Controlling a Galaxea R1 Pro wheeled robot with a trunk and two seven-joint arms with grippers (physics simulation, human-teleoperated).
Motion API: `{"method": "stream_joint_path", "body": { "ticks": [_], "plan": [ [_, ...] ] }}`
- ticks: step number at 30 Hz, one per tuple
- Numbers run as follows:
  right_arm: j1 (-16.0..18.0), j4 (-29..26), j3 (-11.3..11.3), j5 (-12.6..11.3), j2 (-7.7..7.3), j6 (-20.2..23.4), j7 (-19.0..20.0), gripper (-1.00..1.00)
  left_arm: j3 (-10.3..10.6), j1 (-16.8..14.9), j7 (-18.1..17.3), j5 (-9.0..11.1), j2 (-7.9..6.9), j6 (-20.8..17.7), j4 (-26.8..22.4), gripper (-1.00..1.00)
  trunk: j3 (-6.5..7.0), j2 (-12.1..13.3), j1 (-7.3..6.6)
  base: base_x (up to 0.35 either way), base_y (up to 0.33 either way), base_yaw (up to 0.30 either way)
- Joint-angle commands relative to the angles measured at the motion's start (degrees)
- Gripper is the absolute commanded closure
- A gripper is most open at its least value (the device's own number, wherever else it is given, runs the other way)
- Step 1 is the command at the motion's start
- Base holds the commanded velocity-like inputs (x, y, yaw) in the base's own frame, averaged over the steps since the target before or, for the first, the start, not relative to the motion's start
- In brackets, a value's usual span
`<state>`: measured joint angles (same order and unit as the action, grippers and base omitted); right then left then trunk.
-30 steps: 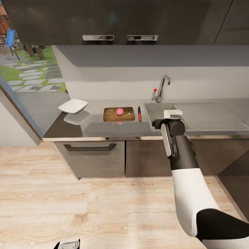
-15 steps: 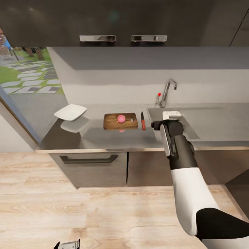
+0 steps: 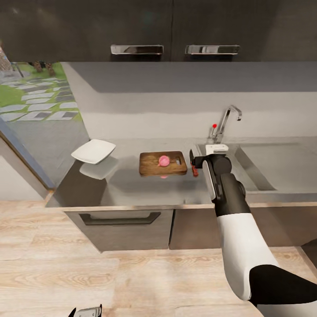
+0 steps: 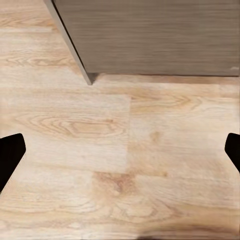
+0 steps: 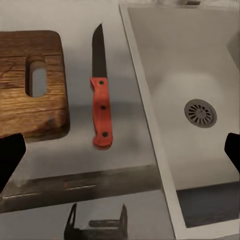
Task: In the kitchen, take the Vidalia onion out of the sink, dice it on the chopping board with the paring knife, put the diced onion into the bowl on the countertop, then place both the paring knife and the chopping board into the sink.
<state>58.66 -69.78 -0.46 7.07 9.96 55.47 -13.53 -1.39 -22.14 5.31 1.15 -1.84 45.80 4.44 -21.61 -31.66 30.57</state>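
Across the last second our right gripper [image 3: 216, 149] shifts from above the sink [image 3: 273, 169] to directly over the paring knife [image 5: 100, 107] — jaws wide, holding nothing. The knife lies flat on the countertop [image 3: 154, 187] between chopping board [image 3: 162, 164] and sink, the onion [image 3: 164, 160] sits whole on the board — we judge the knife pickup comes next.

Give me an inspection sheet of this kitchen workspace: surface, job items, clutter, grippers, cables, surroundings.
Surface: glossy grey countertop, nothing spilled.
Onion: pink onion sits on the brown wooden chopping board, undiced.
Knife: red-handled paring knife lies flat on the counter between the board and the grey steel sink, touching neither.
Bowl: shallow white bowl at the counter's left end, empty.
Clutter: nothing seen.
Grippers: right gripper open, hovering above the knife; left gripper open, low over the wooden floor.
Cables: nothing seen.
Surroundings: dark upper cabinets, chrome faucet, window onto a garden at left.
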Motion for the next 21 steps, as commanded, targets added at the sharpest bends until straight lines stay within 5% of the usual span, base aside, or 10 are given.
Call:
{"method": "stream_joint_path", "body": {
  "ticks": [1,21],
  "plan": [
    [0.05,0.11,-0.05,0.54,0.04,0.25,0.26,-1.00,-0.10,-0.10,-0.04,0.08,0.00,0.34,0.22,-1.00,-0.08,-0.08,0.04,0.214,0.044,0.000],
    [0.05,6.96,-0.50,0.57,-0.19,-4.41,0.39,-1.00,-0.08,-0.10,-0.08,0.08,0.00,0.28,0.22,-1.00,-0.08,-0.08,0.04,0.189,0.004,0.000]
  ]
}}
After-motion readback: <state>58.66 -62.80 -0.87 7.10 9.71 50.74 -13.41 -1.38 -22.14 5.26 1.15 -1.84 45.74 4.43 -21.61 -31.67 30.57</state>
